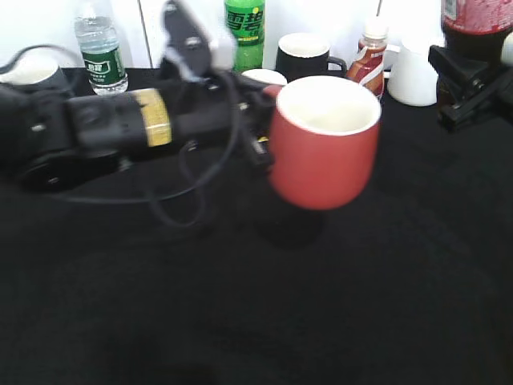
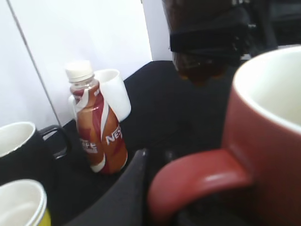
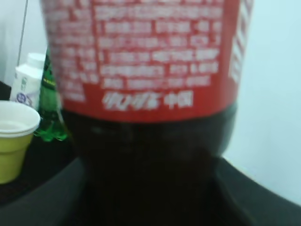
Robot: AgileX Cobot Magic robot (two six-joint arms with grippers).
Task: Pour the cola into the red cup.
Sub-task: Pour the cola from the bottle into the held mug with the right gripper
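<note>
Your left gripper (image 1: 264, 120) clamps the red cup (image 1: 324, 144) by its handle, lifted mid-frame. Your right gripper (image 1: 469, 84) grasps the cola (image 1: 478, 20) at two o'clock. Next, bring the bottle over the cup's mouth and tilt.

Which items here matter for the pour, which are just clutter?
In play: red cup held up by left gripper; cola bottle in right gripper.
Clutter: water bottle, green soda bottle, black mug, Nestle bottle, yellow cup.
</note>
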